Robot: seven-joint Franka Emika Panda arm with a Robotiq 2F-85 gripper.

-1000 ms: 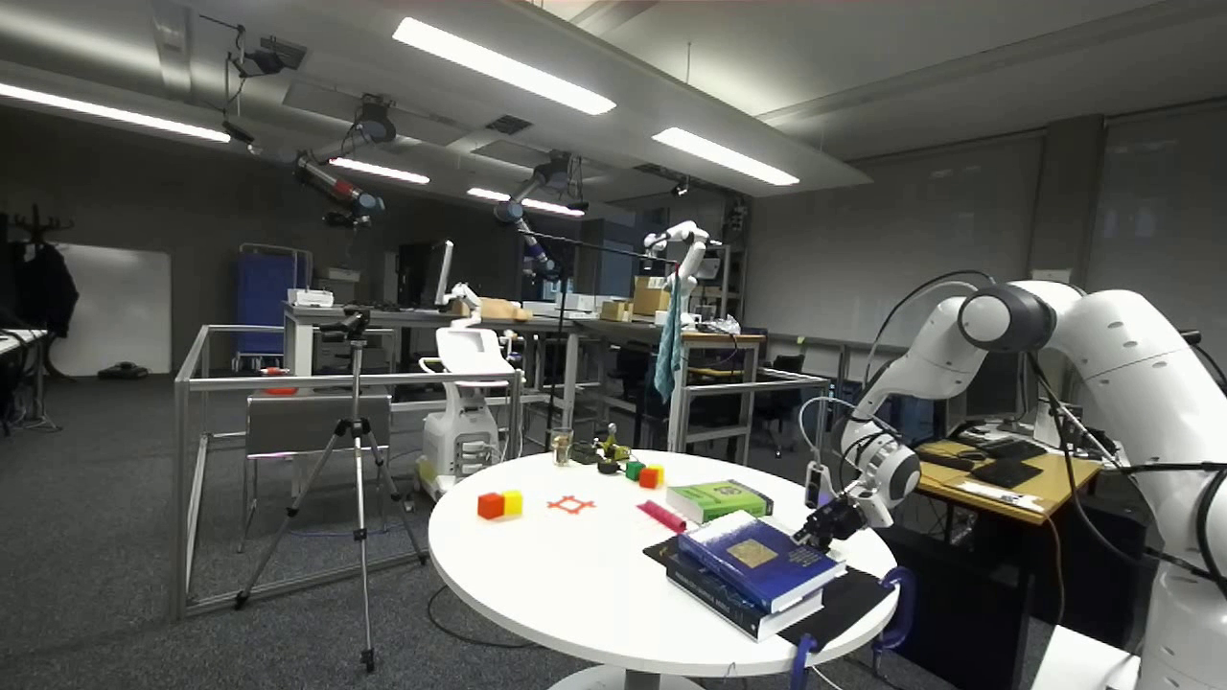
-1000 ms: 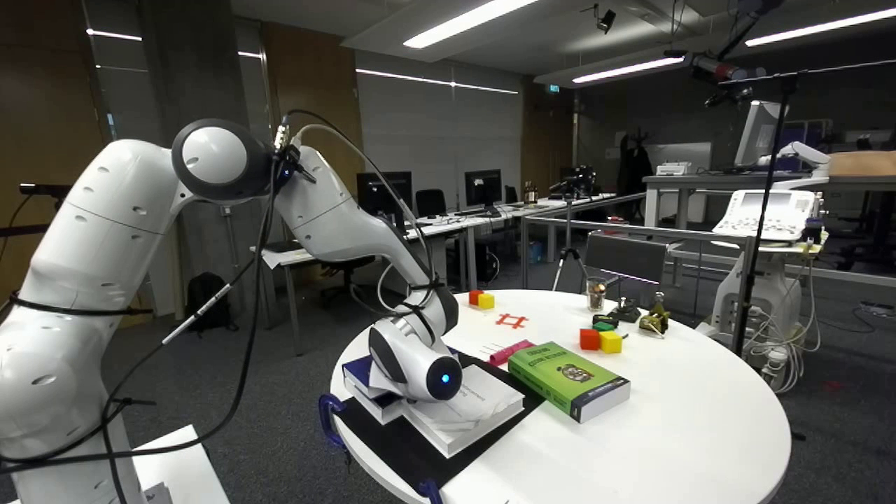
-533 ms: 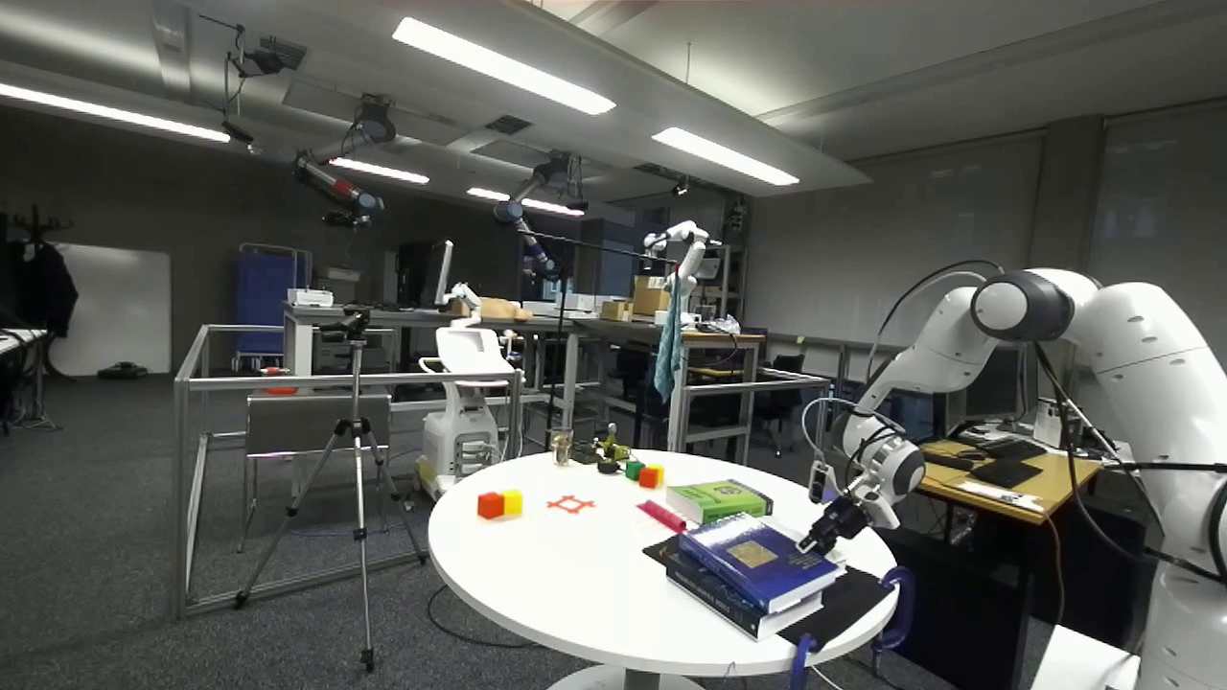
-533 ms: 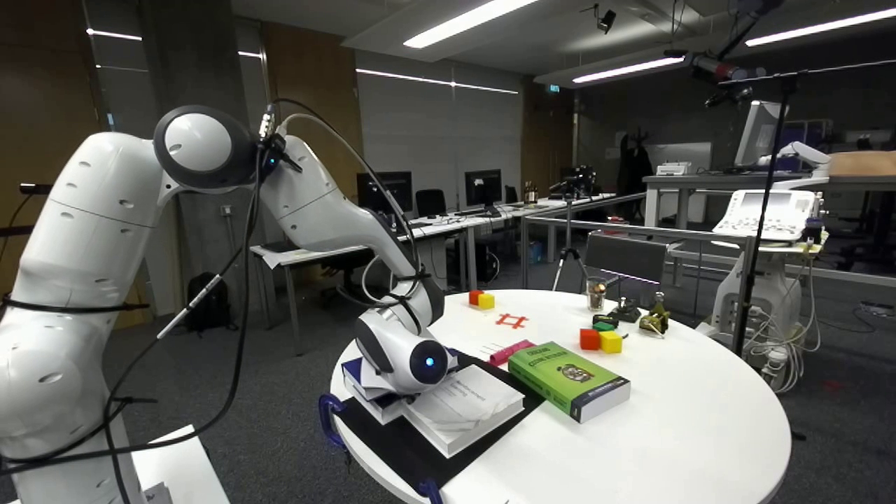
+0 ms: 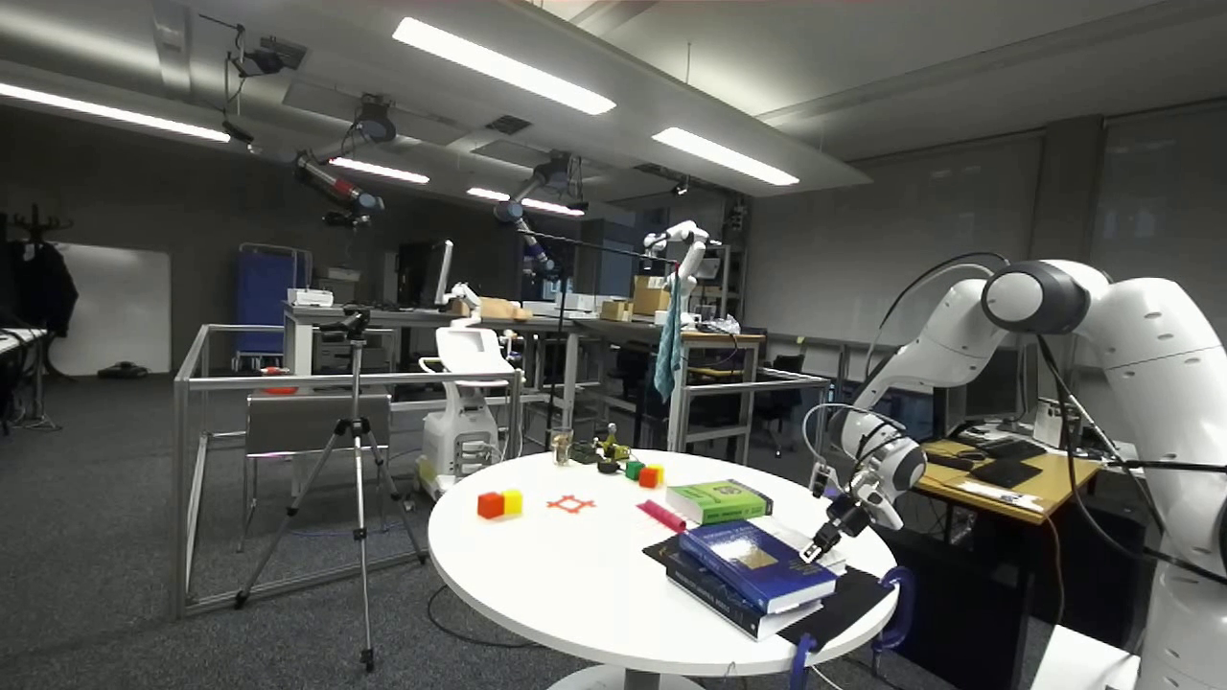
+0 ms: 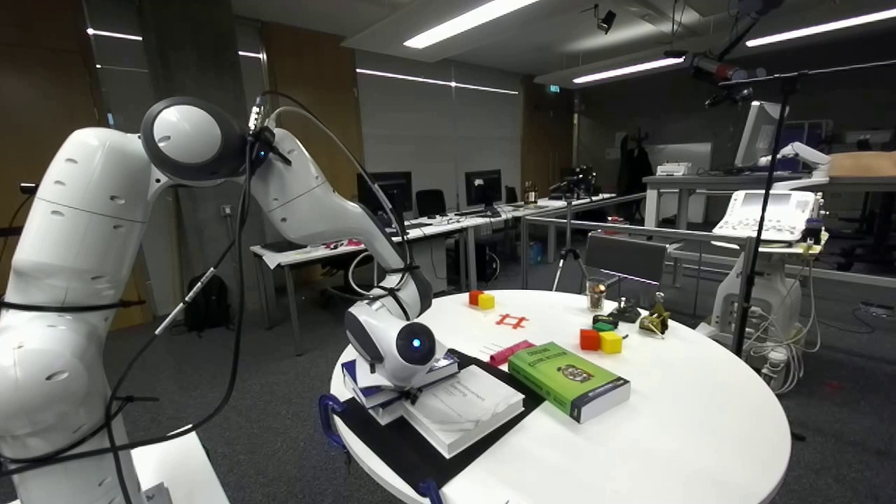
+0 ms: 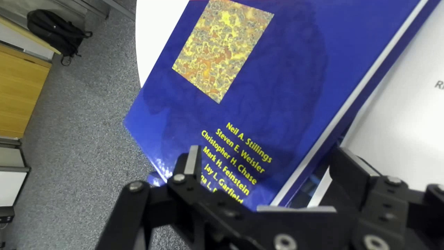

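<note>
One arm [image 5: 1040, 297] arched, gripper [image 7: 270, 158] near blue book [image 7: 265, 100].

Round white table [image 6: 672, 434] carries: black mat [image 6: 397, 446] | green book [image 6: 567, 380] | pink piece [image 6: 509, 353] | red lattice [image 6: 512, 325] | coloured cubes [image 6: 589, 339] | glass [image 6: 596, 297]

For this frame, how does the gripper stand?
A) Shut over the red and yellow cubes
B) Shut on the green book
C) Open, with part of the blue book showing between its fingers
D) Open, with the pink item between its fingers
C: in the wrist view the gripper has its fingers spread wide apart, and part of the blue book shows in the gap.
</note>
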